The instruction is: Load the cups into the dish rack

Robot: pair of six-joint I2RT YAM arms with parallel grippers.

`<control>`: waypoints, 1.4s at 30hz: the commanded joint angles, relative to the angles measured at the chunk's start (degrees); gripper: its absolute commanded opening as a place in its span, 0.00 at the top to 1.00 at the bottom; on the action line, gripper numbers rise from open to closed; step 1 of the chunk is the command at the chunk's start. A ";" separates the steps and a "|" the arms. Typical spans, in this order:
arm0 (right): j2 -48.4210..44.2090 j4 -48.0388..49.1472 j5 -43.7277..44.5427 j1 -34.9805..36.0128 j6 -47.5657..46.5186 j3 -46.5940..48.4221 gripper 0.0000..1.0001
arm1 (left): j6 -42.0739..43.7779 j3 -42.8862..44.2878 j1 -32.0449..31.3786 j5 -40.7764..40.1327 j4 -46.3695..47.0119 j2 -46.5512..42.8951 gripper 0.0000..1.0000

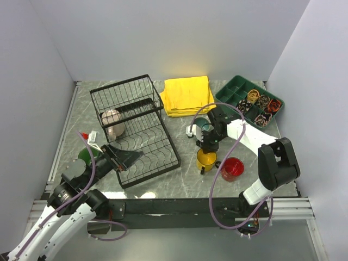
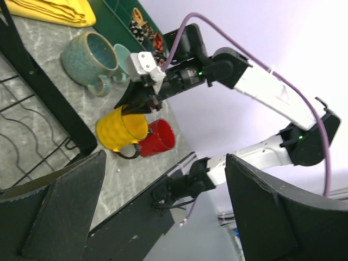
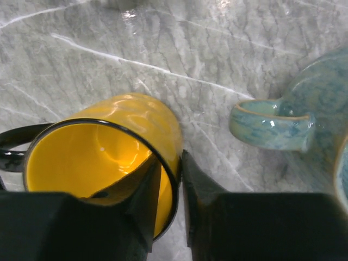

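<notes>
Right pincer grips yellow cup at its rim — beige cup in dish rack.

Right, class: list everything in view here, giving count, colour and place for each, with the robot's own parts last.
dish rack: one, black wire, left half of the table.
beige cup: one, inside the dish rack.
dark green cup: one, left of the rack.
teal cups: two, side by side right of the rack.
yellow cup: one, nearer than the teal cups.
red cup: one, right of the yellow cup.
cloth: one, yellow, folded, at the back.
divided tray: one, green, back right corner.
rolled items: several, brown and orange, in the tray.
left pincer: one, black, open, over the rack's near end.
right pincer: one, black, shut on the yellow cup's rim.
</notes>
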 commanded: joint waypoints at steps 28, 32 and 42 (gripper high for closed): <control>-39.32 31.42 -1.04 1.84 20.63 14.34 1.00 | -24.27 3.18 -0.12 25.71 49.56 29.74 0.04; -43.97 45.25 -5.43 3.50 28.11 7.39 1.00 | -25.94 5.98 -0.29 30.89 54.95 34.76 0.02; -43.64 59.51 1.41 15.37 26.90 -0.44 1.00 | -25.85 7.84 -2.05 33.09 57.32 38.55 0.02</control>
